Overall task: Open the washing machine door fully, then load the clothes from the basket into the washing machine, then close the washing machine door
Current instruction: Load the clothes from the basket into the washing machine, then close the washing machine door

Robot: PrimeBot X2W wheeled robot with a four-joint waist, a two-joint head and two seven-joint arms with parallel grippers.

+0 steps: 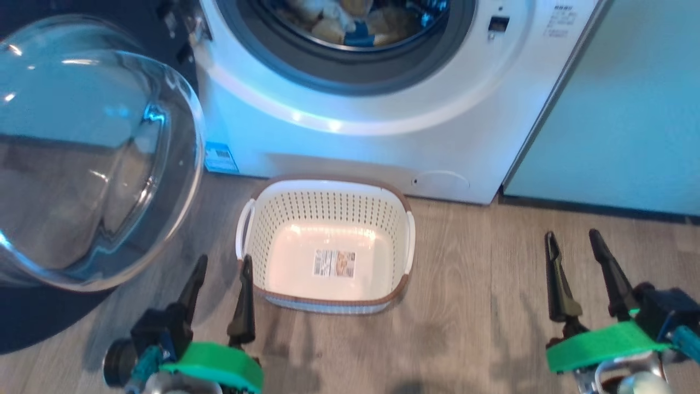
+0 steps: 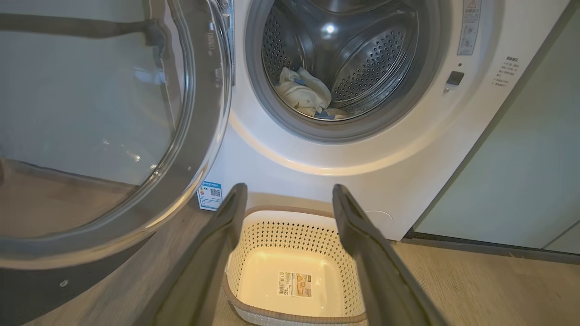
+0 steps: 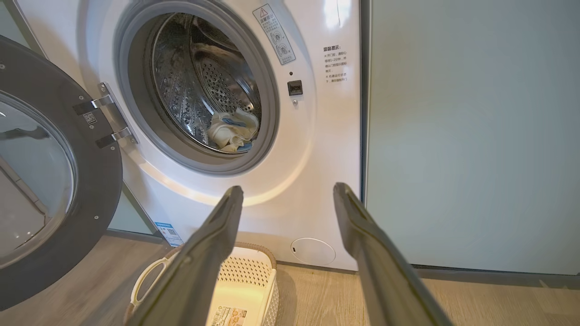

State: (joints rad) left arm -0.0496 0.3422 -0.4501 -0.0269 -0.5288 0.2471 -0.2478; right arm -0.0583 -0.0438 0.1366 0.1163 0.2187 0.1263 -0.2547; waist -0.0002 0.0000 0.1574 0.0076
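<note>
Perforated plastic basket [image 1: 328, 210], crumpled cream clothes [image 2: 304, 93], bulging glass door [image 1: 93, 164]

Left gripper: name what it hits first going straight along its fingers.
Likely the front of the white front-loading washing machine, just below its drum opening. The cream perforated plastic basket sits lower, under the line of the left gripper; depth is unclear.

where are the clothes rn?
Left wrist view: clothes lie low in the drum, just behind the grey gasket, right of the open door and above the basket on the floor.
</note>
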